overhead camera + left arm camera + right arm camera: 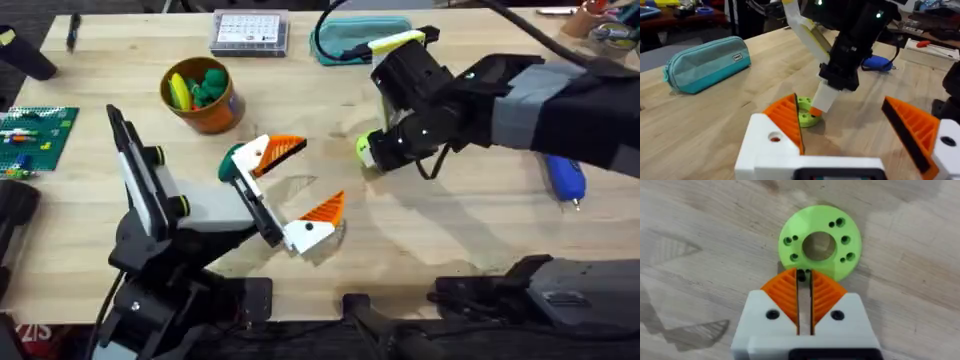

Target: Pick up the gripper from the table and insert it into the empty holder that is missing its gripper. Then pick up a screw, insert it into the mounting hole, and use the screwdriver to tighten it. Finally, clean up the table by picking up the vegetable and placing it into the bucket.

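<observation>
While hanging spread and empty over the near middle of the surface, poses little risk as left end effector. Farther right, pinches a small dark screw in the pressed-together right end effector at the lime disc. Could drop it, or nudge the loose disc off line. Lies far right as blue screwdriver, long axis near-far, tip pointing near.

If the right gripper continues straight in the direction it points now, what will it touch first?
Most likely the lime green disc: the right gripper points down at its near rim, fingers nearly shut, with something small and dark between the tips. Past the rim lies the table.
</observation>
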Robot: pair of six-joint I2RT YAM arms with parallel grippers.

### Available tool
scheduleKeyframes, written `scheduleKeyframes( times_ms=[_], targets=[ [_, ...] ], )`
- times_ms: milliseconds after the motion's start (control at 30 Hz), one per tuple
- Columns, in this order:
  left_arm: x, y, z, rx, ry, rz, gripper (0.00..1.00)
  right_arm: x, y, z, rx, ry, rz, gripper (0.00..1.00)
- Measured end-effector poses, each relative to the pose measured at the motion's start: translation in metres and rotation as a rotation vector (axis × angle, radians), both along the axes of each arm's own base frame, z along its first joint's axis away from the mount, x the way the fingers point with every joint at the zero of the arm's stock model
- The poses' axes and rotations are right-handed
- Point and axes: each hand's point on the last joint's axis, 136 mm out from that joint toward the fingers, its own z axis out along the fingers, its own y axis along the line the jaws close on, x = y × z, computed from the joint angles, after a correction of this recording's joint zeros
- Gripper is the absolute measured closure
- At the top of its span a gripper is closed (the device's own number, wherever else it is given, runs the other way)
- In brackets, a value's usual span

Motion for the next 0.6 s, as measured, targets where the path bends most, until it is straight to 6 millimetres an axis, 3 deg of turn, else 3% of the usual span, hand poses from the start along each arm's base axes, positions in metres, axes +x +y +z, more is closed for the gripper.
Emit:
scheduleKeyframes(
  times_ms=[600],
  targets=[
    [0.0,0.0,0.0001,0.0,0.0,0.0,0.01,0.0026,0.0017,-0.0045,-0.005,-0.001,0.002,0.954]
  ],
)
